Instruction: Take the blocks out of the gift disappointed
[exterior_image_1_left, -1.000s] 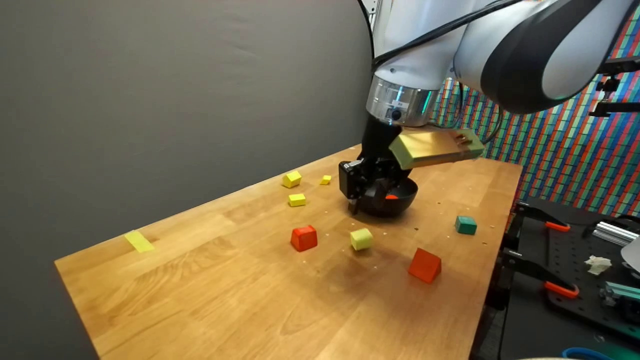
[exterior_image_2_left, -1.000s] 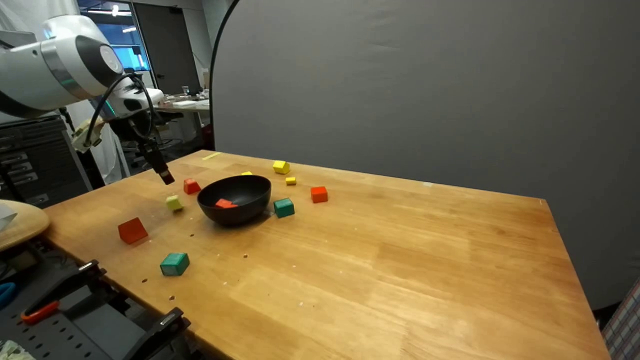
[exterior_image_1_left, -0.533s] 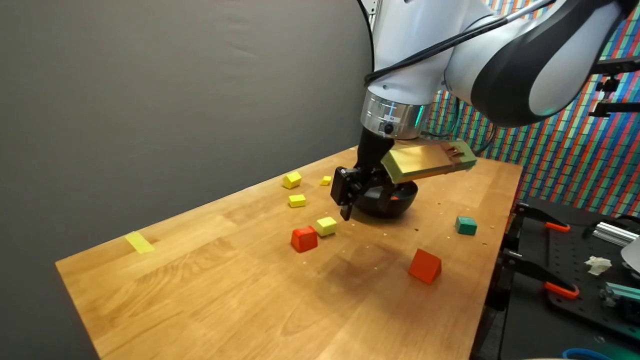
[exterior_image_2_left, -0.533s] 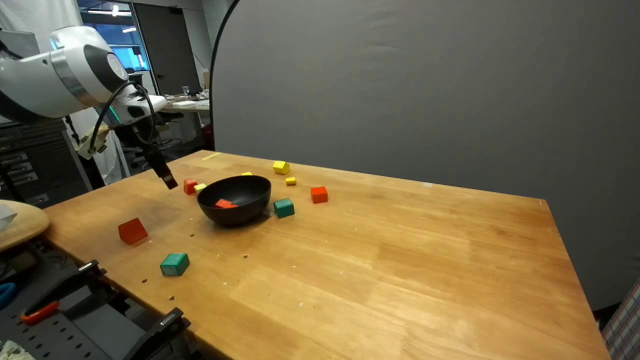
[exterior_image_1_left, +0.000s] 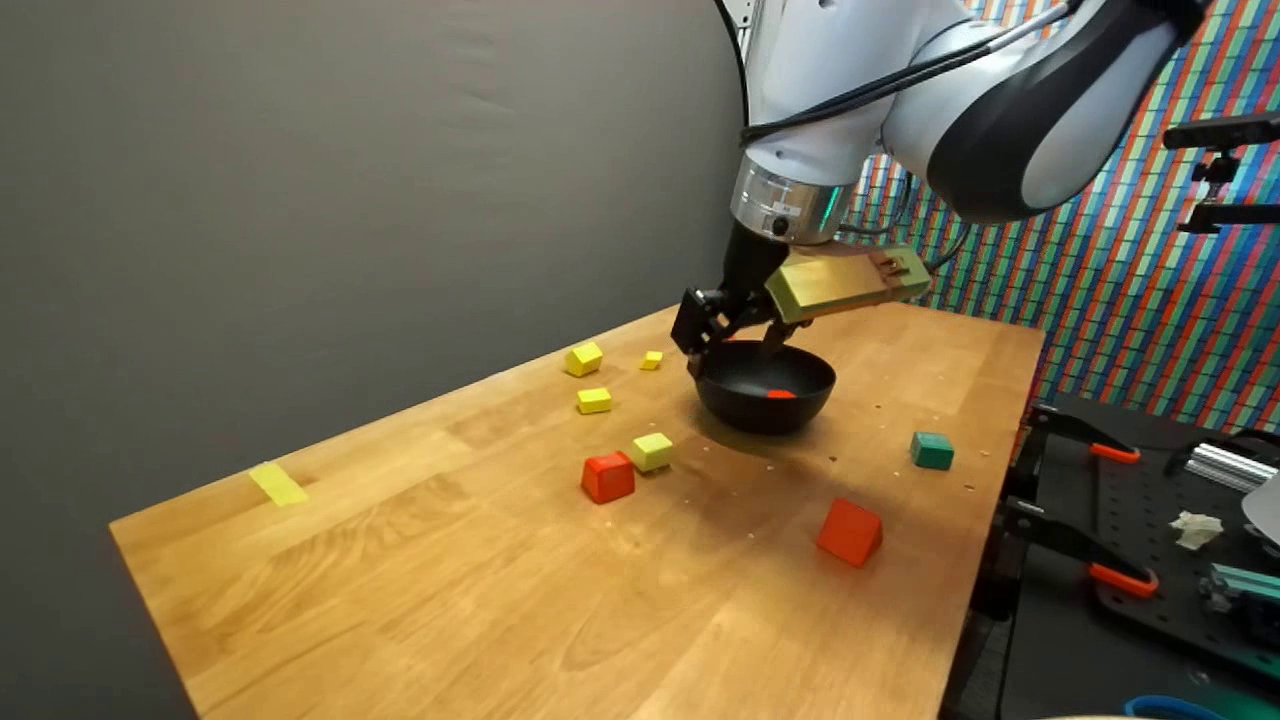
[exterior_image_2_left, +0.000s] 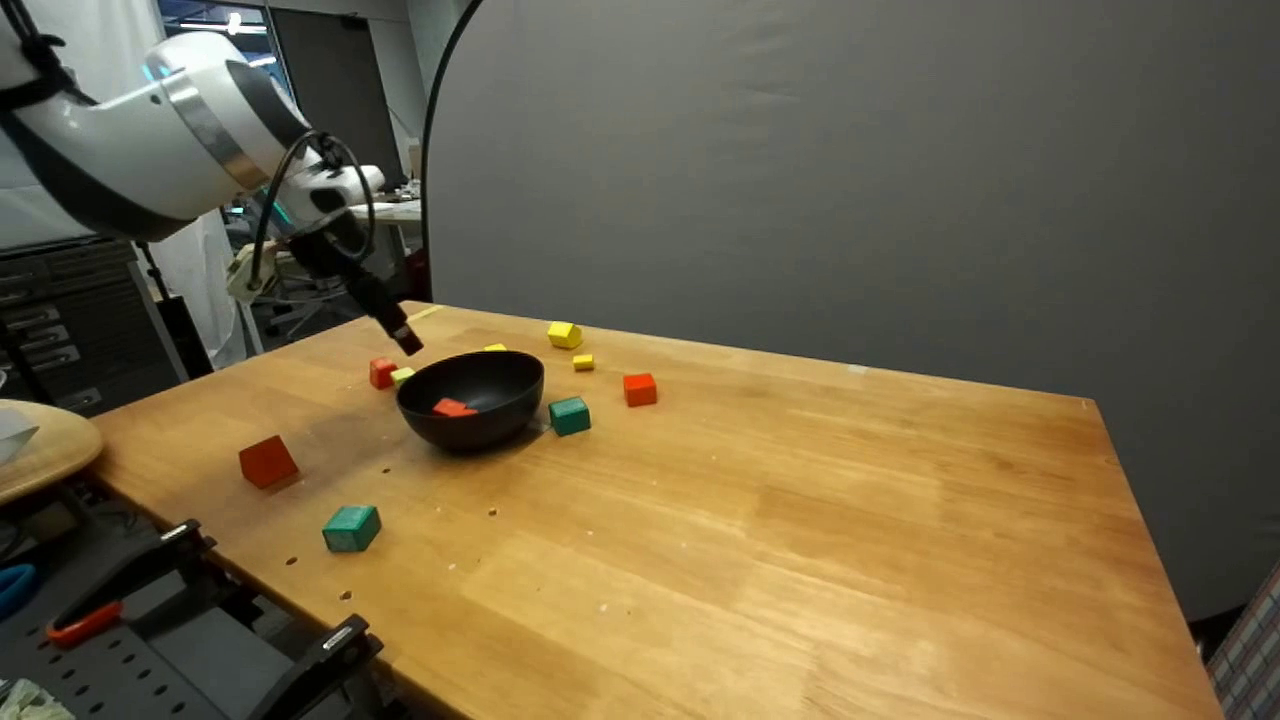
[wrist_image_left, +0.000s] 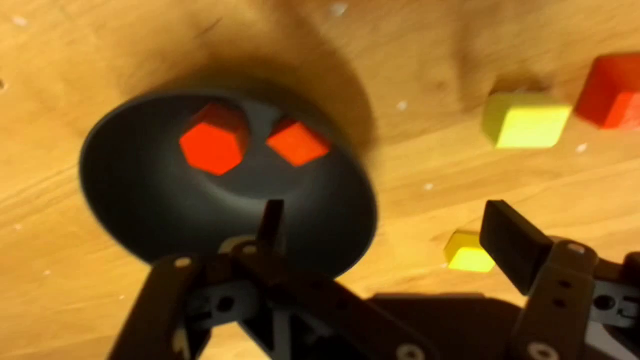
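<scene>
I see the pincer (wrist_image_left: 390, 235) apart in my wrist view, jaws well separated: one shows against the black bowl (exterior_image_2_left: 485, 432), the other against the tabletop (exterior_image_2_left: 800, 540), a half-hidden yellow block (wrist_image_left: 467, 258) behind it. In both exterior views I've got it tilted, tips down, close to the bowl's rim; touching or just above, can't tell.

Bowl upright on the tabletop. Two blocks inside, per my wrist view: a six-sided red block (wrist_image_left: 212, 145) and, just beside it but apart, a smaller orange-red block (wrist_image_left: 298, 145).

Blocks outside: pale yellow block (exterior_image_1_left: 652, 453) just beside a squat red block (exterior_image_1_left: 608, 478), contact unclear. Toward the back edge, a chunky yellow block (exterior_image_1_left: 584, 360), a flat yellow block (exterior_image_1_left: 594, 401) and a tiny yellow block (exterior_image_1_left: 651, 360); I can't say which of these my wrist view has. Big red block (exterior_image_1_left: 850, 532) on its own, well apart from the bowl. Green block (exterior_image_2_left: 351, 528) near the tabletop's edge. Second green block (exterior_image_2_left: 569, 415) just beside the bowl, small red block (exterior_image_2_left: 640, 389) near that one. Yellow tape strip (exterior_image_1_left: 279, 483) flat near a tabletop edge, well apart from the blocks.
</scene>
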